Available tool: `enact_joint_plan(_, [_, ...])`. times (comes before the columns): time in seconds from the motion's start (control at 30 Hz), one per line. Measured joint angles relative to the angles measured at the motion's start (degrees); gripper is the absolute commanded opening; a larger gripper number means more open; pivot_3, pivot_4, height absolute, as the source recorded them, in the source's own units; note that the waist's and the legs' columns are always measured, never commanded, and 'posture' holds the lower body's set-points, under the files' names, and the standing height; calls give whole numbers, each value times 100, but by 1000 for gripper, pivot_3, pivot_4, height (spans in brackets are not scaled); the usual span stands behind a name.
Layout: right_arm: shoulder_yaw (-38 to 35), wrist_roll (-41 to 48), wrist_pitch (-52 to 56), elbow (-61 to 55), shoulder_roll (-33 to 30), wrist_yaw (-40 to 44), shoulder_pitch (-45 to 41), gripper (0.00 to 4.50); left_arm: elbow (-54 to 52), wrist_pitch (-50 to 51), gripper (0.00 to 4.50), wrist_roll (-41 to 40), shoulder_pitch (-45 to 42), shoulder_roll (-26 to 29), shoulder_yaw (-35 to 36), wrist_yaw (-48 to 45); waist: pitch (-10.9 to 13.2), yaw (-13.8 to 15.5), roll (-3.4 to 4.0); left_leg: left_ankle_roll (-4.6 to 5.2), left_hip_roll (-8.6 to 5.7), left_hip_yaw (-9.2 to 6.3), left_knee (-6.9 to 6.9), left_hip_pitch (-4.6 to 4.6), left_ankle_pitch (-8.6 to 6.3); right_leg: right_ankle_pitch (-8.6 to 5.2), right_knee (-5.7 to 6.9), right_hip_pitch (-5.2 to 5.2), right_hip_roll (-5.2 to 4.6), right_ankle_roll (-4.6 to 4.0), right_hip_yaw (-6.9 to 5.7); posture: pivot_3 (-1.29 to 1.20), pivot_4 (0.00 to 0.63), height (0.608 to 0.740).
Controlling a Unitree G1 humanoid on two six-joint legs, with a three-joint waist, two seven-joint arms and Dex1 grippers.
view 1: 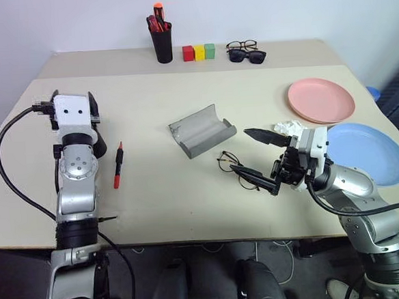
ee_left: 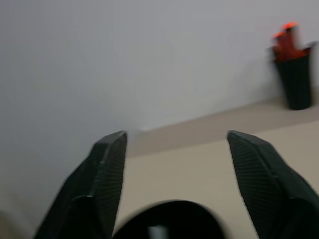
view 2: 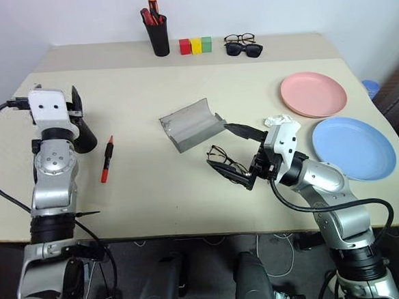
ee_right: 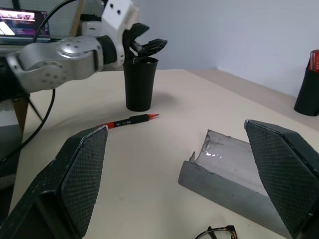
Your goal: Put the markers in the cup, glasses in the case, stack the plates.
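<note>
My left gripper [ee_right: 145, 47] hovers right over the black cup [ee_right: 139, 84], open with nothing between its fingers. Something pale shows inside the cup's rim [ee_left: 169, 214], too blurred to name. A black marker with a red cap [view 1: 118, 165] lies on the table just right of the cup. The grey case [view 1: 201, 130] lies open mid-table. The wire-rimmed glasses [view 1: 231, 164] lie in front of it. My right gripper [view 1: 260, 157] stands wide open beside the glasses, not touching them. The pink plate [view 1: 321, 100] and blue plate [view 1: 367, 153] lie side by side at the right.
A crumpled white scrap [view 1: 288, 127] lies between my right gripper and the pink plate. At the back stand a black pen holder [view 1: 162, 46] of red and orange markers, three coloured blocks [view 1: 199, 52], and dark sunglasses with another pair of spectacles [view 1: 245, 52].
</note>
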Motion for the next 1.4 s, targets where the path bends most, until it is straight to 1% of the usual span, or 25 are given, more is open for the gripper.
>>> enact_joint_plan(0.13, [2, -46, -18, 12, 4, -3, 6, 4500, -1490, 1625, 3075, -1043, 346, 171, -134, -1070, 0, -8, 1, -1, 0, 0, 0, 4, 0, -5, 12, -2, -1, -1, 3, 0, 150, 740])
enact_joint_plan(0.2, [2, -65, -32, 14, 15, -2, 6, 4500, -1803, 2533, 3075, -1311, 354, 216, -129, -1171, 0, -7, 1, -1, 0, -3, 0, 12, 0, -14, 23, -1, 0, -14, 3, 0, 150, 740])
enact_joint_plan(0.33, [4, -99, -50, 34, 49, -2, 5, 4500, -1884, 4444, 3075, -1506, 315, 301, -85, -1042, 0, -25, 0, 0, 0, -9, 0, 22, 0, -26, 34, 2, 2, 0, 3, 0, 150, 740])
enact_joint_plan(0.43, [28, -113, -63, 57, 75, -1, 5, 4500, -1800, 5640, 3075, -1523, 62, 348, -79, -901, 1, -16, -1, 0, 0, -10, 0, 21, 0, -26, 34, 4, 2, 0, 3, 0, 150, 740])
enact_joint_plan(0.57, [66, -153, -78, 87, 123, 4, 11, 4500, -1367, 6410, 3075, -1380, -157, 490, -55, -692, 1, -13, -1, 0, 0, -12, -1, 22, 0, -25, 34, 3, 3, -2, 2, 0, 150, 740])
enact_joint_plan(0.67, [66, -184, -113, 142, 159, 0, 18, 4500, -883, 6475, 3075, -1292, -310, 463, -63, -581, 2, -6, -2, 0, 0, -14, -1, 22, 0, -25, 34, 3, 3, -3, 2, 0, 150, 740])
enact_joint_plan(0.8, [88, -215, -162, 179, 215, -14, 32, 4500, -152, 6498, 3075, -1089, -749, 225, -25, -300, 1, 1, -3, -1, -2, -14, -1, 21, 0, -25, 32, 5, 2, -2, 2, 0, 150, 740])
enact_joint_plan(0.83, [91, -221, -169, 183, 218, -32, 41, 4500, -13, 6480, 2840, -1046, -853, 183, -28, -234, 1, 3, -2, -1, -2, -15, -2, 22, 0, -25, 33, 6, 2, -2, 2, 0, 150, 740])
enact_joint_plan(0.9, [91, -233, -177, 182, 224, -69, 89, 4500, 196, 6382, 2221, -1001, -963, 127, -34, -187, -1, -1, 0, -1, -2, -15, -3, 24, 0, -24, 35, 6, 2, -2, 2, 0, 150, 740])
enact_joint_plan(0.93, [90, -246, -178, 181, 224, -81, 122, 4500, 271, 6346, 1674, -991, -1007, 92, -53, -176, -1, -2, 1, -1, -2, -14, -3, 27, 0, -25, 35, 8, 2, -2, 2, 0, 150, 740])
enact_joint_plan(0.97, [92, -254, -178, 180, 225, -99, 145, 4500, 305, 6308, 1265, -981, -1011, 59, -60, -171, -2, -3, 2, -1, -2, -14, -3, 30, 1, -25, 35, 10, 2, -2, 2, 0, 150, 740])
enact_joint_plan(1.03, [87, -261, -178, 177, 224, -136, 177, 4500, 359, 6285, 143, -972, -1029, 18, -65, -169, -2, -18, 2, -2, -1, -14, -6, 40, 0, -25, 36, 15, 2, -1, 3, 0, 150, 740])
enact_joint_plan(1.07, [85, -263, -178, 175, 222, -158, 201, 4500, 392, 6280, 34, -955, -1044, 19, -64, -176, -2, -22, 3, -2, -1, -14, -9, 45, 0, -26, 37, 16, 3, -1, 3, 0, 150, 740])
enact_joint_plan(1.17, [85, -266, -179, 174, 222, -186, 215, 4500, 404, 6274, 34, -944, -1042, 20, -59, -243, -3, -21, 4, -3, -1, -15, -11, 51, 0, -27, 38, 20, 3, -1, 3, 0, 150, 740])
enact_joint_plan(1.23, [85, -268, -179, 167, 222, -203, 215, 4500, 224, 6311, 34, -1018, -944, 45, -61, -415, -3, -19, 3, -3, -2, -13, -11, 50, -1, -27, 36, 20, 1, -2, 4, 0, 150, 740])
enact_joint_plan(1.3, [76, -271, -183, 162, 219, -226, 224, 4500, -263, 6349, 34, -1239, -655, 92, -167, -771, -1, -15, 2, -5, -2, -10, -14, 49, -1, -25, 32, 19, -1, -8, 8, 0, 150, 740])
enact_joint_plan(1.4, [73, -277, -196, 153, 217, -236, 221, 4500, -1453, 6290, 34, -1670, -114, 290, -575, -1421, 3, 0, -5, -6, -2, -12, -15, 33, -2, -26, 28, 9, -1, -12, 8, 0, 150, 740])
